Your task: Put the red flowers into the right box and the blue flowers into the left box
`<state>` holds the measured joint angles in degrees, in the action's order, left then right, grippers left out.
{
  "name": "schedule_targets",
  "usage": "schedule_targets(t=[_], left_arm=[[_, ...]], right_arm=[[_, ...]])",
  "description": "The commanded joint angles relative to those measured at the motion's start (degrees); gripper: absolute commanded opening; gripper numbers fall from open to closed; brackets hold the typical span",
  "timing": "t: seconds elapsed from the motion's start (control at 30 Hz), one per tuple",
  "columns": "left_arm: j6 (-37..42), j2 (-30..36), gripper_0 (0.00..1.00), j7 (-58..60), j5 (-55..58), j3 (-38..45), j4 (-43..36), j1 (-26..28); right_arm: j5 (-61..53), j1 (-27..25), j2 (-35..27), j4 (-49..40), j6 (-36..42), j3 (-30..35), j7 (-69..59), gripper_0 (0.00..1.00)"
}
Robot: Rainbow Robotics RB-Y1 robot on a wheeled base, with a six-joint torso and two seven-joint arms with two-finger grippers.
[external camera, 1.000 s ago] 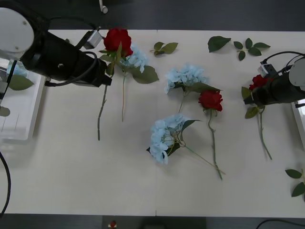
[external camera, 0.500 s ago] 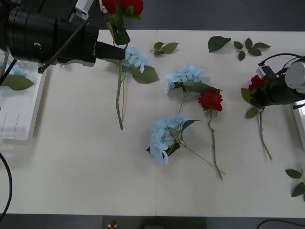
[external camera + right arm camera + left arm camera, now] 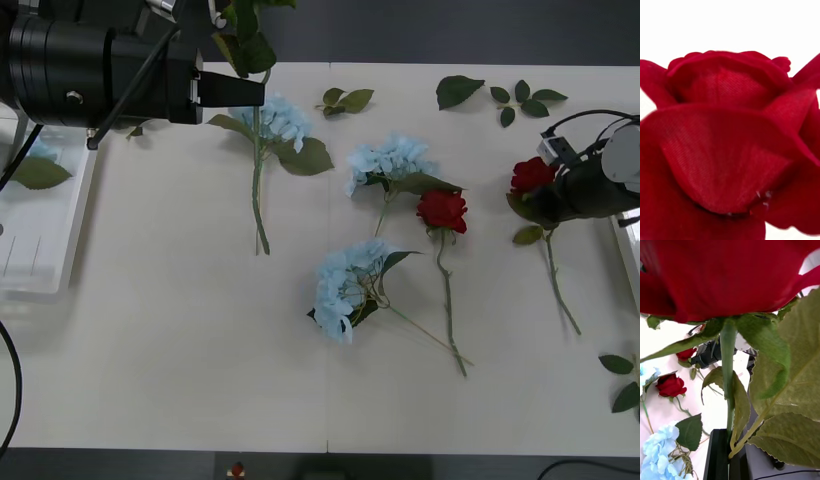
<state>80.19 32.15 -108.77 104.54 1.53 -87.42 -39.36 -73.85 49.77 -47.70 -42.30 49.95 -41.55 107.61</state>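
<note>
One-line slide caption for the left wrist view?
Left gripper pinches a red rose's stem, bloom overhead, above blue flowers.

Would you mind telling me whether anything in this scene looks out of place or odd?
One oddity: the left gripper, nearest the left box meant for blue flowers, holds a red rose by its stem. Loose green leaf sprigs lie scattered along the table's far edge.

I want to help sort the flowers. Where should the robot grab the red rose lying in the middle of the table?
Probably on the bare upper stem just below the bloom of the middle red rose, coming straight down from above. The rose lies flat with its thin stem running toward the robot, and that stretch is free of leaves. The tool should close across the stem; lower down a blue flower's stem crosses it.
</note>
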Motion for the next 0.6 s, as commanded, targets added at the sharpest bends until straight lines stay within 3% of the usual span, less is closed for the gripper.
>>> schedule_targets(t=[0.03,0.37,0.6], left_arm=[[-1.52,-0.33,0.00,-0.57,1.11,-1.26,-0.55,-0.64],[-2.40,-0.42,0.00,-0.66,1.19,-1.53,-0.55,-0.64],[-2.40,-0.42,0.00,-0.66,1.19,-1.53,-0.55,-0.64]], right_arm=[[-1.04,4.38,-6.96,-4.46,4.71,-0.02,2.17,0.00],[-1.83,10.00,-21.29,-9.55,12.71,-0.02,1.99,0.00],[4.94,10.26,-25.42,-8.85,12.71,-0.11,2.61,0.00]])
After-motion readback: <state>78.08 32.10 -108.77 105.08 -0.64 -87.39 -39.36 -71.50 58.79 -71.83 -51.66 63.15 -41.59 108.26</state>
